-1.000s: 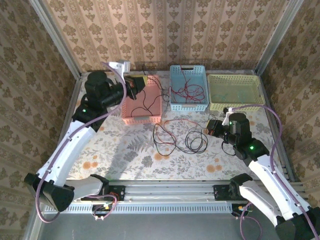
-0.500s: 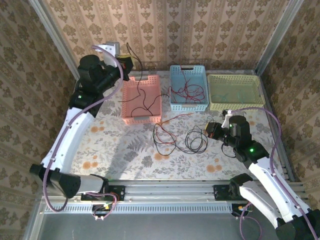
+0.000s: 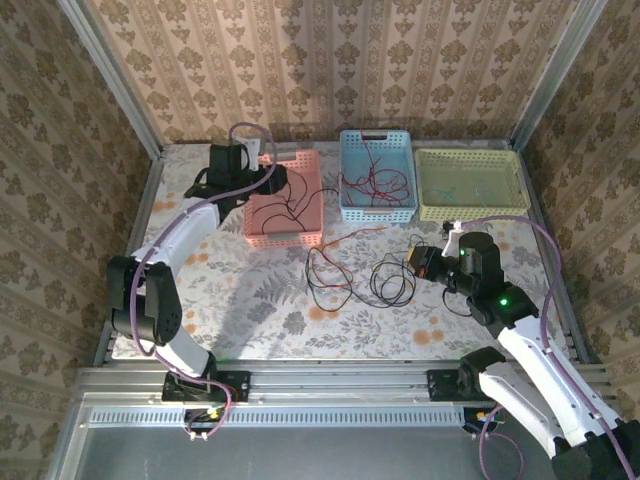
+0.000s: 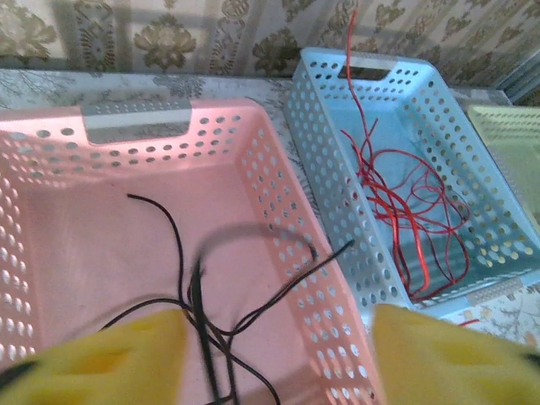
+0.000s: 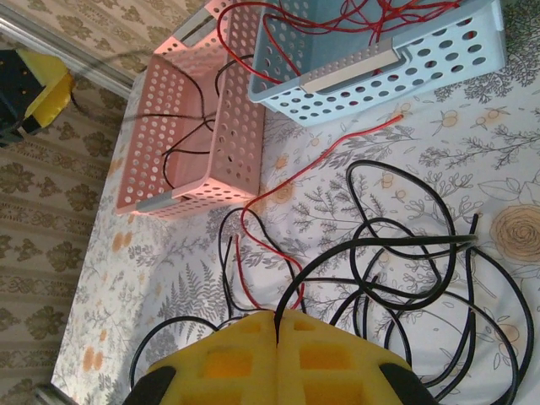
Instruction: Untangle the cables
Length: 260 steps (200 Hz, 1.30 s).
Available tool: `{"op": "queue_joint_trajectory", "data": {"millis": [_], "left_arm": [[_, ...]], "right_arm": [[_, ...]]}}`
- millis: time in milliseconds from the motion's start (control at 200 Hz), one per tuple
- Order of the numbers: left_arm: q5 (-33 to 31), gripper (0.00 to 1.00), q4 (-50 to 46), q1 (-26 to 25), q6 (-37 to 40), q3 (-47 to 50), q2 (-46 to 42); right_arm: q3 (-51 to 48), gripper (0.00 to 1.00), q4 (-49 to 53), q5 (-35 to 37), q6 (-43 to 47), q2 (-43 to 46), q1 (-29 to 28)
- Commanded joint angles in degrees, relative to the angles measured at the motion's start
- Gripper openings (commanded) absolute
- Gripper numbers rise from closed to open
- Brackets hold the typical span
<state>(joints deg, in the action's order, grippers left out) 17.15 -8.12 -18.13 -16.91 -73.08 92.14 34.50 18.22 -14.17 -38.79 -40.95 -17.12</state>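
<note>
**Progress.** Sorting is partly done. Several black cables lie loose inside the pink basket [image 3: 283, 238] at the bench's [image 3: 250, 290] far edge, left of centre. A bundle of red cables [image 4: 405, 202] sits in the blue basket [image 3: 378, 213] just beside it. A pale green basket [image 3: 470, 212] stands towards the far right corner.

Still outstanding is a knot in the middle of the bench, towards the near side. There several black loops [image 3: 392, 283] overlap one another, with a red strand [image 5: 337, 145] running off to their left. I judge these still need separating and placing.

**Grippers.** The left gripper [image 3: 272, 180] hangs over the pink basket, its yellow fingers [image 4: 101, 354] spread wide and holding nothing. The black cables lie on the basket floor between them. The right gripper [image 3: 425, 262] sits raised at the right side of the knot, its fingers [image 5: 228, 363] pressed together. A black loop appears to emerge from the seam, so I judge it pinched there.

**Change noted.** Half a second ago the left arm was raised towards the far left corner with a black cable dangling from it. It has now come down over the basket and released. The right gripper has barely shifted.
</note>
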Motion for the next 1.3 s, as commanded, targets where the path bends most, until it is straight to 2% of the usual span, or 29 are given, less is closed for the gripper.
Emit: {"op": "queue_joint_trajectory", "data": {"millis": [0, 65, 190, 310, 480, 610, 695, 770, 820, 865, 890, 940, 1160, 1295], "left_arm": [[3.3, 1.00, 1.4, -3.9, -1.8, 1.7, -5.4], [5.0, 1.00, 1.8, -7.5, -1.5, 4.3, -8.8], [5.6, 1.00, 0.6, -18.6, 1.2, 7.6, -14.2], [8.0, 1.00, 2.6, -26.1, 1.8, 11.0, -15.4], [9.2, 1.00, 2.8, -31.1, 2.5, 13.9, -13.0], [14.2, 1.00, 4.6, -33.9, 2.3, 14.1, -10.0], [14.5, 0.99, 4.4, -36.2, 2.9, 13.1, -7.5], [16.4, 0.88, 5.5, -37.6, 2.8, 12.3, -5.0], [16.9, 0.75, 5.8, -38.2, 2.5, 11.8, -3.5], [17.3, 0.58, 6.1, -38.4, 2.1, 11.2, -2.4], [17.3, 0.45, 6.2, -38.4, 1.9, 11.1, -1.9], [15.6, 0.00, 5.7, -38.4, 2.1, 10.8, -1.4], [4.0, 0.00, 5.3, -37.0, 3.5, 15.2, -7.5], [0.8, 0.00, 6.5, -34.4, 2.1, 18.7, -13.2]], "right_arm": [[0.2, 0.00, -0.9, -2.0, -0.2, -0.2, 0.0], [0.1, 0.00, -1.1, -2.0, -0.3, -0.6, -0.3], [0.3, 0.00, -1.2, -2.0, 0.4, -2.5, -1.1], [1.3, 0.00, -1.1, -2.3, 1.0, -4.5, -1.7], [2.1, 0.00, -1.3, -2.5, 0.7, -4.9, -2.3], [2.3, 0.00, -1.2, -2.1, 0.4, -4.6, -2.9], [2.1, 0.00, -1.6, -2.1, -0.1, -4.7, -3.2], [2.1, 0.00, -1.7, -2.0, -0.3, -4.7, -3.6], [2.1, 0.00, -1.7, -2.0, -0.5, -4.7, -3.7], [2.1, 0.00, -1.6, -2.0, -0.5, -4.6, -3.8], [2.2, 0.00, -1.5, -2.0, -0.5, -4.5, -3.8], [2.2, 0.00, -1.2, -2.0, -0.3, -4.3, -3.7], [1.9, 0.03, 1.1, 0.4, 1.3, -2.6, -3.7], [0.9, 0.04, 0.8, 0.6, 1.6, -2.4, -3.7]]}}
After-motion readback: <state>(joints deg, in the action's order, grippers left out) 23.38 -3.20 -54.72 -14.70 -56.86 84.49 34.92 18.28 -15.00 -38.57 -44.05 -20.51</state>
